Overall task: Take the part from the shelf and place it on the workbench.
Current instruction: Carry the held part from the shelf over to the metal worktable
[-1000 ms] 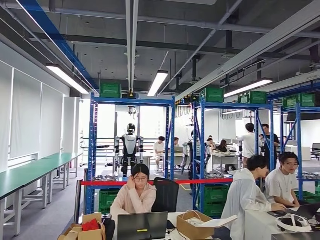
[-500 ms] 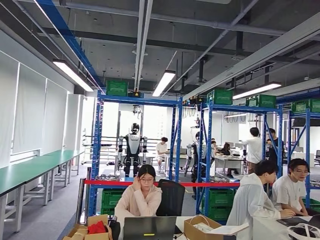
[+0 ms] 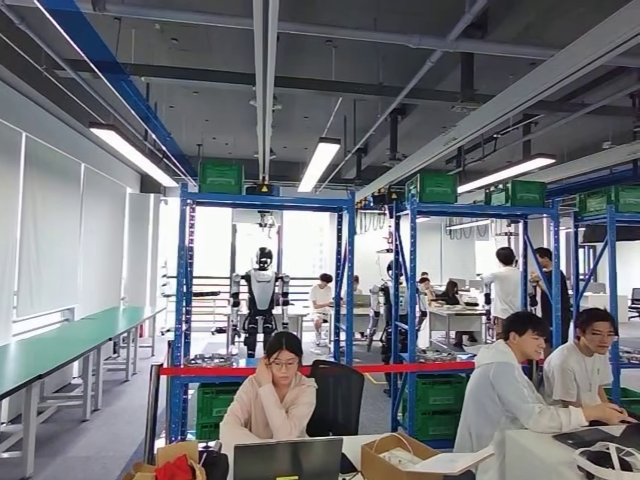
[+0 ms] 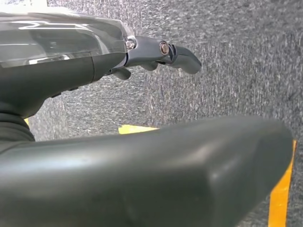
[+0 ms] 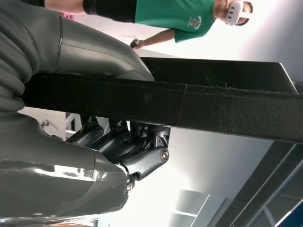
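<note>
Blue shelf frames, green crates, red tape, green benches.

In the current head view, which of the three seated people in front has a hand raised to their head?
The person in the pink top, seated left of the two in white and, behind the open laptop.

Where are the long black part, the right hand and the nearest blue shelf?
black part (image 5: 228, 106), right wrist view, on its textured face.
right hand (image 5: 125, 142), right wrist view, on the dark fingers curled under the part.
blue shelf (image 3: 183, 300), head view, on its left upright.
</note>
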You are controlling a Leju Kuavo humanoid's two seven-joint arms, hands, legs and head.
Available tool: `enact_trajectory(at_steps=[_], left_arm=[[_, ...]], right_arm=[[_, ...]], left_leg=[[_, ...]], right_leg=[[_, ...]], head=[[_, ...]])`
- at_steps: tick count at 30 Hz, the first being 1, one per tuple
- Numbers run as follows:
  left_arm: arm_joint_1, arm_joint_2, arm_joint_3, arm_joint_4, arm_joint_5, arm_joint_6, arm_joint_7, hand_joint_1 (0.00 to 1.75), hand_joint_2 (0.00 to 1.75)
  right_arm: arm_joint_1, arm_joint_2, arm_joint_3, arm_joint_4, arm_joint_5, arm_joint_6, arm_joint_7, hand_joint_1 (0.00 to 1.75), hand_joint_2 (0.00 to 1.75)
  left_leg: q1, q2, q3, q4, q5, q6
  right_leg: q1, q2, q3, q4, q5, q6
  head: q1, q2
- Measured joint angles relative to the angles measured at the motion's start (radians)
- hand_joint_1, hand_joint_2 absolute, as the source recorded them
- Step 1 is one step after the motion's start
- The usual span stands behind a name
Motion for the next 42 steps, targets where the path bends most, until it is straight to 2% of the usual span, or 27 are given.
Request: enact_trajectory(at_steps=[1,2,4,6,8,10,11,13,14,15,16,17,19,20,21,24,26,27,29,30,31,32,34,35,37,40,42], left_arm=[[0.002,0.001,0.0,0.0,-0.001,0.0,0.0,0.0,1.75],[0.002,0.001,0.0,0.0,-0.001,0.0,0.0,0.0,1.75],[-0.002,0.002,0.0,0.0,-0.003,0.0,0.0,0.0,1.75],[-0.011,0.002,0.0,0.0,-0.004,0.0,0.0,0.0,1.75],[-0.012,0.002,0.0,0.0,-0.005,0.0,-0.001,0.0,1.75],[-0.007,0.002,0.0,0.0,-0.006,-0.001,-0.001,0.0,1.75],[-0.007,0.002,0.0,0.0,-0.006,-0.001,-0.001,0.0,1.75],[-0.009,0.003,0.0,0.0,-0.006,-0.001,-0.002,0.0,1.75],[-0.01,0.003,0.0,0.0,-0.006,0.0,-0.001,0.0,1.75],[-0.009,0.003,0.0,0.0,-0.006,0.0,-0.001,0.0,1.75],[-0.009,0.003,0.0,0.0,-0.006,0.0,-0.001,0.0,1.75],[-0.008,0.002,0.0,0.0,-0.006,0.0,-0.001,0.0,1.75],[-0.008,0.001,0.0,0.0,-0.006,0.0,0.0,0.0,1.75],[-0.008,-0.001,0.0,0.0,-0.006,0.0,0.0,0.0,1.75],[-0.008,-0.002,0.0,0.0,-0.006,0.0,0.0,0.0,1.75],[-0.009,-0.003,0.0,0.0,-0.007,-0.002,-0.002,0.0,1.75],[-0.011,-0.002,0.0,0.0,-0.009,-0.003,-0.006,0.0,1.75],[-0.011,-0.002,0.0,0.0,-0.01,-0.003,-0.008,0.0,1.75],[-0.008,-0.002,0.0,0.0,-0.013,-0.003,-0.008,0.0,1.75],[-0.006,-0.001,0.0,0.0,-0.015,-0.003,-0.008,0.0,1.75],[-0.005,-0.001,0.0,0.0,-0.015,-0.004,-0.008,0.0,1.75],[-0.004,-0.001,0.0,0.0,-0.016,-0.004,-0.008,0.0,1.75],[-0.004,0.0,0.0,0.0,-0.016,-0.005,-0.008,0.0,1.75],[-0.005,0.0,0.0,0.0,-0.016,-0.006,-0.009,0.0,1.75],[-0.007,0.001,0.0,0.0,-0.016,-0.008,-0.01,0.0,1.75],[-0.009,0.001,0.0,0.0,-0.016,-0.01,-0.013,0.0,1.75],[-0.01,0.0,0.0,0.0,-0.017,-0.011,-0.014,0.0,1.75]], right_arm=[[0.001,0.0,-0.001,0.002,0.008,-0.001,0.0,1.75,1.75],[0.001,0.0,-0.001,0.004,0.016,-0.003,0.001,1.75,1.75],[0.0,0.0,-0.002,0.006,0.024,-0.003,0.001,1.75,1.75],[-0.002,0.001,-0.005,0.007,0.027,-0.004,0.002,1.75,1.75],[-0.003,0.001,-0.008,0.007,0.022,-0.003,0.001,1.75,1.75],[-0.005,0.003,-0.011,0.007,0.012,-0.002,0.0,1.75,1.75],[-0.005,0.004,-0.012,0.006,0.008,-0.001,0.0,1.75,1.75],[-0.004,0.004,-0.015,0.007,0.005,0.001,-0.001,1.75,1.75],[-0.002,0.004,-0.016,0.009,0.003,0.002,-0.002,1.75,1.75],[-0.001,0.004,-0.017,0.01,0.003,0.002,-0.002,1.75,1.75],[0.0,0.004,-0.018,0.012,0.002,0.003,-0.002,1.75,1.75],[0.0,0.004,-0.018,0.013,0.002,0.003,-0.002,1.75,1.75],[0.0,0.004,-0.02,0.013,0.001,0.003,-0.002,1.75,1.75],[-0.001,0.004,-0.021,0.013,0.002,0.002,-0.001,1.75,1.75],[-0.002,0.004,-0.023,0.013,0.003,0.001,-0.001,1.75,1.75],[-0.001,0.005,-0.035,0.008,0.008,-0.012,-0.005,1.75,1.75],[-0.004,0.008,-0.048,-0.003,0.011,-0.024,-0.013,1.75,1.75],[-0.006,0.009,-0.056,-0.011,0.012,-0.03,-0.018,1.75,1.75],[-0.008,0.011,-0.077,-0.027,0.012,-0.038,-0.024,1.75,1.75],[-0.007,0.012,-0.089,-0.037,0.011,-0.04,-0.025,1.75,1.75],[-0.007,0.014,-0.102,-0.047,0.009,-0.04,-0.025,1.75,1.75],[-0.007,0.016,-0.114,-0.056,0.008,-0.04,-0.025,1.75,1.75],[-0.007,0.019,-0.133,-0.074,0.006,-0.039,-0.024,1.75,1.75],[-0.007,0.02,-0.141,-0.082,0.006,-0.038,-0.024,1.75,1.75],[-0.01,0.023,-0.154,-0.094,0.008,-0.034,-0.02,1.75,1.75],[-0.021,0.027,-0.164,-0.101,0.013,-0.03,-0.012,1.75,1.75],[-0.031,0.03,-0.17,-0.105,0.015,-0.029,-0.01,1.75,1.75]], left_leg=[[0.002,0.001,-0.009,-0.012,0.031,-0.005],[0.005,0.006,0.0,-0.058,0.077,-0.009],[0.004,0.038,0.039,-0.169,0.15,-0.012],[-0.004,0.062,0.059,-0.218,0.157,0.002],[-0.008,0.055,0.061,-0.223,0.145,0.021],[-0.006,0.046,0.067,-0.226,0.138,0.032],[-0.004,0.042,0.072,-0.226,0.135,0.037],[-0.004,0.035,0.081,-0.227,0.126,0.044],[-0.004,0.032,0.085,-0.227,0.121,0.044],[-0.005,0.029,0.091,-0.227,0.116,0.044],[-0.005,0.026,0.098,-0.227,0.11,0.043],[-0.005,0.023,0.108,-0.227,0.103,0.042],[-0.004,0.019,0.127,-0.23,0.09,0.037],[-0.003,0.017,0.134,-0.232,0.085,0.033],[-0.002,0.016,0.136,-0.235,0.083,0.028],[-0.002,0.018,0.146,-0.249,0.078,0.014],[-0.003,0.017,0.139,-0.221,0.058,0.008],[-0.003,0.016,0.116,-0.174,0.038,0.006],[-0.003,0.015,0.038,-0.045,-0.003,0.001],[-0.002,0.015,0.005,0.0,-0.006,-0.003],[-0.001,0.015,-0.014,0.011,0.012,-0.006],[0.002,0.015,-0.013,-0.017,0.049,-0.009],[0.005,0.015,0.023,-0.132,0.136,-0.013],[0.005,0.015,0.044,-0.185,0.158,-0.011],[0.0,0.015,0.062,-0.225,0.155,0.003],[-0.001,0.014,0.069,-0.234,0.143,0.023],[0.003,0.014,0.08,-0.237,0.135,0.034]], right_leg=[[-0.001,-0.001,0.012,0.0,-0.009,0.002],[-0.003,-0.003,0.026,0.001,-0.02,0.005],[-0.002,-0.01,0.05,0.007,-0.044,0.016],[0.002,-0.018,0.061,0.011,-0.061,0.028],[0.003,-0.03,0.066,0.012,-0.072,0.035],[0.0,-0.029,0.063,0.034,-0.09,0.044],[-0.002,-0.022,0.044,0.074,-0.109,0.049],[-0.007,-0.011,-0.035,0.208,-0.154,0.057],[-0.009,-0.009,-0.081,0.274,-0.168,0.058],[-0.009,-0.009,-0.115,0.311,-0.164,0.058],[-0.009,-0.009,-0.132,0.311,-0.14,0.056],[-0.008,-0.009,-0.128,0.271,-0.096,0.051],[0.0,-0.009,-0.091,0.142,-0.006,0.037],[0.004,-0.009,-0.074,0.092,0.018,0.03],[0.008,-0.009,-0.064,0.065,0.022,0.023],[0.009,-0.006,-0.047,0.037,0.012,0.011],[0.003,-0.005,-0.025,0.012,0.014,0.005],[0.0,-0.006,-0.015,0.004,0.013,0.002],[0.0,-0.005,-0.001,0.002,0.004,-0.004],[0.0,-0.003,0.006,0.002,-0.003,-0.005],[-0.001,-0.001,0.015,0.002,-0.01,-0.004],[-0.002,0.001,0.026,0.003,-0.019,-0.002],[-0.002,0.004,0.048,0.005,-0.039,0.007],[-0.001,0.005,0.056,0.009,-0.049,0.013],[0.0,0.007,0.059,0.013,-0.061,0.025],[-0.004,0.006,0.058,0.021,-0.075,0.04],[-0.008,0.005,0.022,0.096,-0.109,0.051]], head=[[0.0,0.0],[0.0,0.0],[0.0,0.0],[0.0,0.0],[-0.001,0.0],[-0.001,0.0],[-0.001,0.0],[-0.001,0.0],[-0.001,0.0],[-0.001,0.0],[-0.001,0.0],[-0.001,0.0],[-0.001,0.0],[-0.001,0.0],[-0.001,0.0],[-0.002,0.0],[-0.002,0.0],[-0.002,0.0],[-0.002,0.0],[-0.002,0.0],[-0.002,0.0],[-0.002,0.0],[-0.002,0.0],[-0.002,0.0],[-0.002,0.0],[-0.002,0.0],[-0.002,0.0]])
